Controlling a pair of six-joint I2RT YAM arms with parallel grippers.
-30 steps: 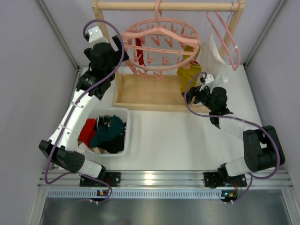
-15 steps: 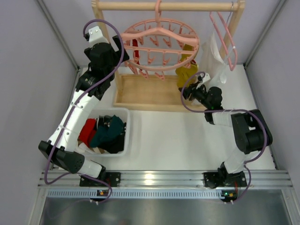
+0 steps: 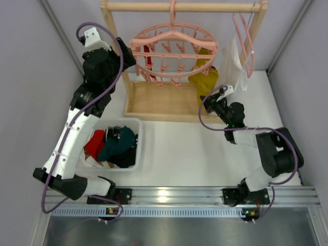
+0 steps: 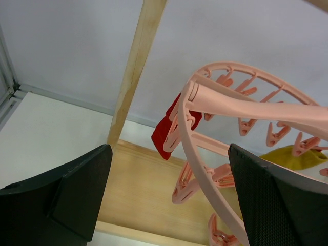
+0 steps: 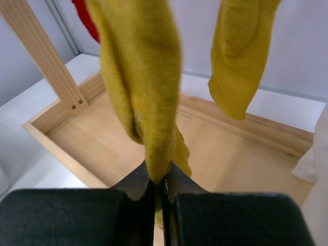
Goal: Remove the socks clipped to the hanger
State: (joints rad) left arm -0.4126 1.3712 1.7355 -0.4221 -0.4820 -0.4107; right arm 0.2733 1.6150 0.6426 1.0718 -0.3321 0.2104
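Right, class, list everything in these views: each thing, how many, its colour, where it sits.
wooden rack: one, pale wood, back of table.
ring hanger: one, pink, hanging from rack rail.
yellow socks: two, mustard, clipped to ring's right side.
red sock: one, red, clipped to ring's left side.
slim hanger: one, pink, rail's right end.
white cloth: one, white, on slim hanger.
bin: one, white, table's left.
binned socks: several, red and dark teal, inside bin.
left end effector: one, black, open, beside ring's left rim.
right end effector: one, black, shut on a yellow sock.
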